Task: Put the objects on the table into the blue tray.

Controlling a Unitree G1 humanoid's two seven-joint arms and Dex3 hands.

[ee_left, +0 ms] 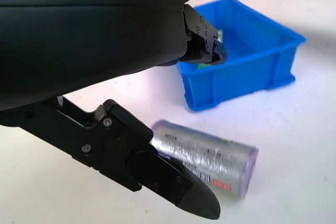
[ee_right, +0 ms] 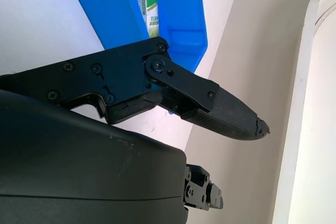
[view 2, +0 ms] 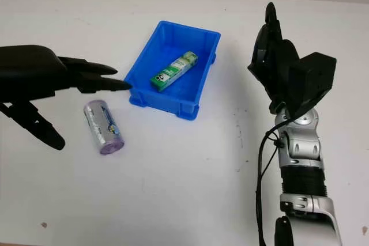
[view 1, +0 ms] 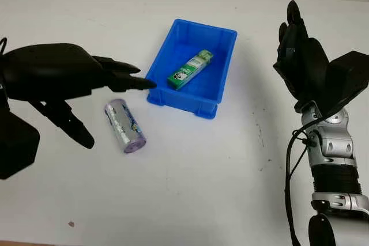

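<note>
Item 1: silvery foil-wrapped cylinder with purple end [view 1: 124, 125], lying on its side just under my left hand [view 1: 60, 82], which is open, holding nothing. I judge it light, slick, prone to roll; grip across mid-body. Blue plastic tray [view 1: 214, 93] just beyond fingertips. Right hand [view 1: 302, 64] open, well apart.

Head stereo pair looks down at the table; wrist cams sit close, both catching the blue tray [ee_left: 239, 56].
</note>
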